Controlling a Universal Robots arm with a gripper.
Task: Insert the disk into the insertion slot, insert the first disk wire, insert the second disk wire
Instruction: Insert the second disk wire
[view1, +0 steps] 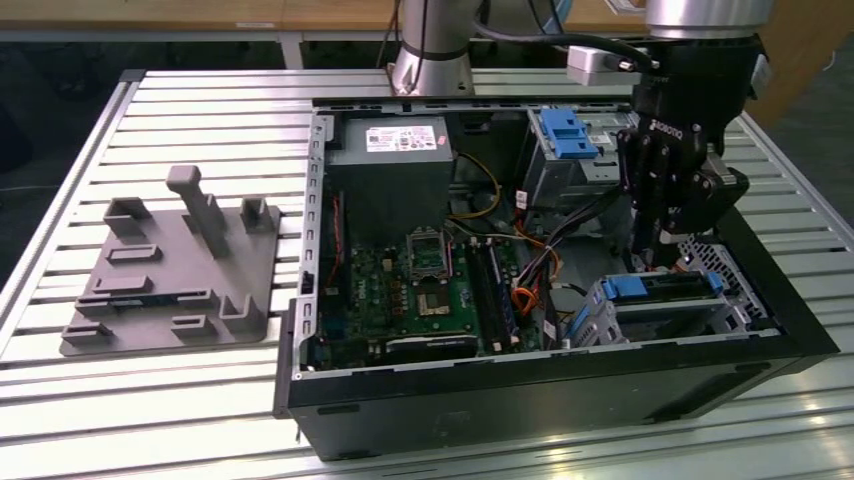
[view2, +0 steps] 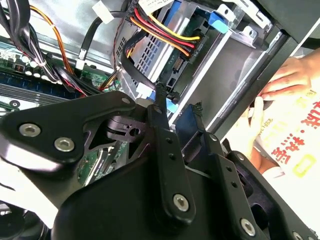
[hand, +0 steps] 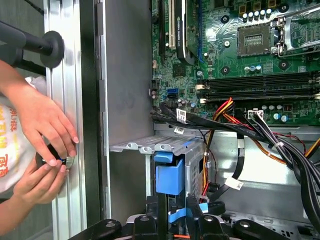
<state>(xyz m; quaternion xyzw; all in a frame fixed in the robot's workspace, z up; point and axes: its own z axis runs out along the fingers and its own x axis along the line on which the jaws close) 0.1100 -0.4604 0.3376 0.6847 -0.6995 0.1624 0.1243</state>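
Gripper (view1: 651, 262) hangs directly above the disk (view1: 663, 288), seated in the insertion slot (view1: 727, 268) at the exterior view's lower right, blue-framed edge running across that view; jaws half-open, apparently around a blue wire end (hand: 179, 216) in the first wrist view.

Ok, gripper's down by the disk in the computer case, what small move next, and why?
Probably ease the gripper a touch toward the grey metal disk in its bright blue plastic carrier. The disk already lies in the silver perforated insertion slot, a red-yellow-black wire reaches its edge, and a light blue connector at the gripper stands just short.
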